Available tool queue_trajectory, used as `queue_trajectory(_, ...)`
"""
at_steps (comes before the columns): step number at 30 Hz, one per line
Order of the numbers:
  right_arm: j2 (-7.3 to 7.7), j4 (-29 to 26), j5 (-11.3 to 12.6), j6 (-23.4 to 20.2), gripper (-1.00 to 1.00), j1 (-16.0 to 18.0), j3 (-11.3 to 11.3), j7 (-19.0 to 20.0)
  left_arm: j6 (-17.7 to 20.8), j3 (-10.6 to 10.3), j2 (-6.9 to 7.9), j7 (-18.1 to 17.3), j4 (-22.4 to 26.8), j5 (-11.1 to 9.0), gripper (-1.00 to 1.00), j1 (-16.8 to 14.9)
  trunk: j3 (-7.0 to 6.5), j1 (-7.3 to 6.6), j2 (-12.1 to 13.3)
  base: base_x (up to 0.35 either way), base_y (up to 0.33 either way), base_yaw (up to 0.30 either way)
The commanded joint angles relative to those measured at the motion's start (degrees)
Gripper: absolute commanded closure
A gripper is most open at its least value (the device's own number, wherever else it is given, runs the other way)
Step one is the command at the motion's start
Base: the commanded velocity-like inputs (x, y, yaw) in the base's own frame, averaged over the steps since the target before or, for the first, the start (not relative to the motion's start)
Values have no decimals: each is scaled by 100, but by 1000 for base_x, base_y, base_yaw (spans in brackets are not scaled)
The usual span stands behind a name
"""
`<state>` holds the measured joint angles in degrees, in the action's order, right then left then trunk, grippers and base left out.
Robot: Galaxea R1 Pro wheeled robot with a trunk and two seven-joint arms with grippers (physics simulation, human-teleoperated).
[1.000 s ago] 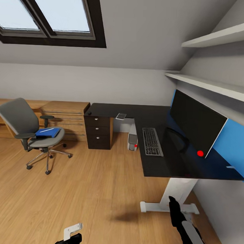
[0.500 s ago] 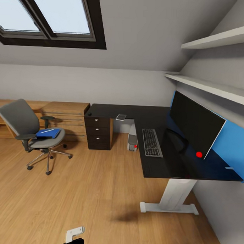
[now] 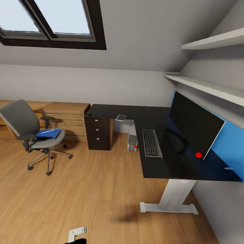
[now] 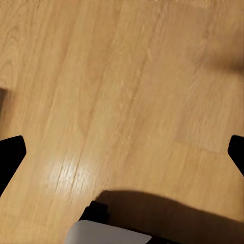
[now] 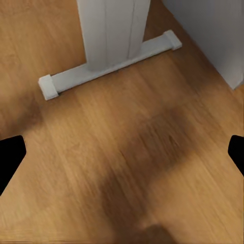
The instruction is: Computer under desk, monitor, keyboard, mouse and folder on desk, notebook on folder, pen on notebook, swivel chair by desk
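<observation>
The black L-shaped desk [image 3: 154,118] stands at the right with the monitor [image 3: 193,128] and the keyboard [image 3: 151,142] on it. The pale computer [image 3: 132,140] sits on the floor under the desk. A small dark mouse-like object [image 3: 89,114] and a small pale flat item [image 3: 120,117] lie on the desk's far wing. At the left, the grey swivel chair [image 3: 31,130] carries the blue folder [image 3: 48,133]. My left gripper [image 4: 122,155] and right gripper [image 5: 122,155] both hang open over bare floor with nothing between their fingers.
A dark drawer unit [image 3: 97,132] stands under the desk's left end, beside a low wooden cabinet [image 3: 63,117]. The desk's white leg and foot [image 5: 109,61] are near my right gripper. Shelves [image 3: 208,86] run along the right wall. Wooden floor [image 3: 97,192] lies between chair and desk.
My right arm has dropped out of the head view's lower right. The left arm has sunk a little lower. The view has shifted slightly; desk and chair stay put.
</observation>
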<state>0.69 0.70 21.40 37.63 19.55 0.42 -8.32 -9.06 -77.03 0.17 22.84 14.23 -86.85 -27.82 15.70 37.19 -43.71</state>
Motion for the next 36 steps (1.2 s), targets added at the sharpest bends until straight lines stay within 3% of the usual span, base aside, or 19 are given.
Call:
queue_trajectory(1,-5,11,-16,17,-100,5,8,-19,-31,-48,2,28,10,-53,-100,-7,8,1,-6,0,0,0)
queue_trajectory(6,-42,18,-41,5,-100,6,19,-27,-33,-61,1,28,9,-51,-100,-6,8,1,-6,145,120,21)
queue_trajectory(7,-158,18,-46,1,-100,5,6,-29,-34,-65,1,28,10,-51,-100,-5,8,1,-6,242,204,248)
queue_trajectory(8,-175,18,-47,0,-100,5,4,-29,-34,-66,1,28,10,-51,-100,-6,8,1,-6,242,205,262)
queue_trajectory(26,-199,25,-55,-9,-100,7,2,-29,-34,-65,3,28,-11,-51,-100,-7,24,1,-6,258,183,267)
queue_trajectory(36,-192,23,-31,-9,-100,5,-7,-36,-34,-67,1,28,-33,-51,-100,-7,42,1,-6,319,13,57)
